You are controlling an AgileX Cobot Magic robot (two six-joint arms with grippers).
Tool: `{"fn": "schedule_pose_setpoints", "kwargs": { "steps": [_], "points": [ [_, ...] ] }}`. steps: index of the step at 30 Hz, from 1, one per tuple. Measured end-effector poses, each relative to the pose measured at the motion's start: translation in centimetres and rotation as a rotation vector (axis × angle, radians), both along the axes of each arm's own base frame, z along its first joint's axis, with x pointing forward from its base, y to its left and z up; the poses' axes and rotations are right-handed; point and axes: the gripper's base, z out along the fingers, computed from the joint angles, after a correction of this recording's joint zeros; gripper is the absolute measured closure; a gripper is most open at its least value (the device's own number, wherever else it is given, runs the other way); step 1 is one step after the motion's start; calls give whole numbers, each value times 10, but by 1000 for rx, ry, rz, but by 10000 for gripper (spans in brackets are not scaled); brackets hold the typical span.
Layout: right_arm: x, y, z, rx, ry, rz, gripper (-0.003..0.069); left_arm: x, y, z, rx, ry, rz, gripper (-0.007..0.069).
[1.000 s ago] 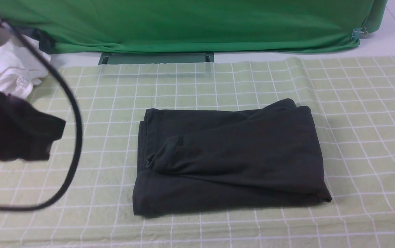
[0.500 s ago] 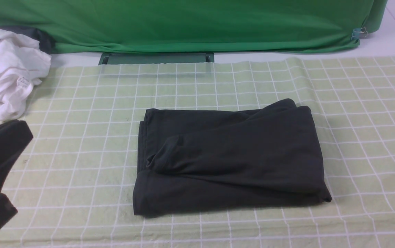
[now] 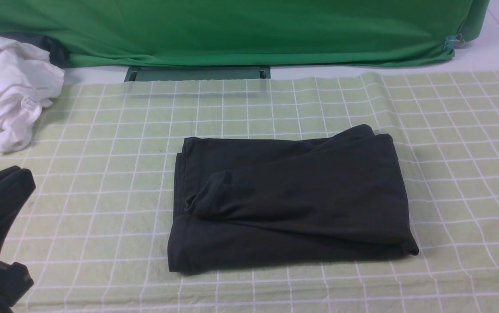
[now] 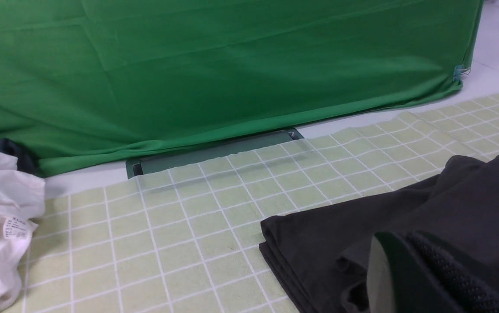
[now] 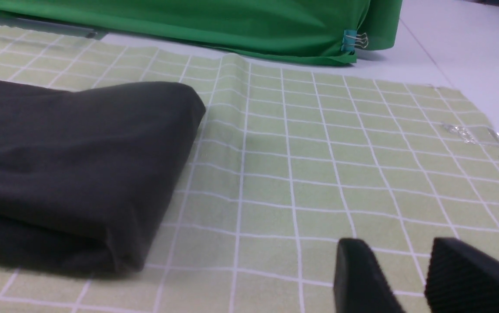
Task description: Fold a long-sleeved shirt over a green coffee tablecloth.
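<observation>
The long-sleeved shirt [image 3: 288, 200] lies folded into a thick black rectangle in the middle of the green coffee tablecloth [image 3: 114, 130]. No gripper touches it. My left gripper [image 3: 23, 178] hangs high at the cloth's left edge, well to the left of the shirt. In the left wrist view the left gripper [image 4: 399, 239] is shut, its fingers pressed together with nothing between them, and the shirt [image 4: 449, 195] lies beyond. In the right wrist view my right gripper [image 5: 399, 248] is open over bare tablecloth [image 5: 319, 152], to the right of the shirt's folded edge [image 5: 71, 152]. The right arm is outside the front view.
A crumpled white garment [image 3: 8, 87] sits at the back left corner of the cloth. Plain deep green fabric [image 3: 249, 30] hangs along the back, pinned by a clip [image 3: 451, 42]. A flat metal bar [image 3: 197, 74] lies under its hem.
My left arm has drawn back from the upper left down to the lower left corner, and its cable has left the view. The shirt has not moved.
</observation>
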Motion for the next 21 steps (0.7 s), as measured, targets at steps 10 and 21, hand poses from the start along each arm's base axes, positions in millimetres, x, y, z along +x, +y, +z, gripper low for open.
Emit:
{"fn": "schedule_pose_setpoints", "kwargs": {
  "steps": [10, 21],
  "points": [
    [0, 0, 0, 1, 1, 0, 418, -10, 8, -24, -1, -143, 64, 610],
    [0, 0, 0, 1, 1, 0, 418, -28, 25, -82, -140, -218, 306, 610]
  ]
}}
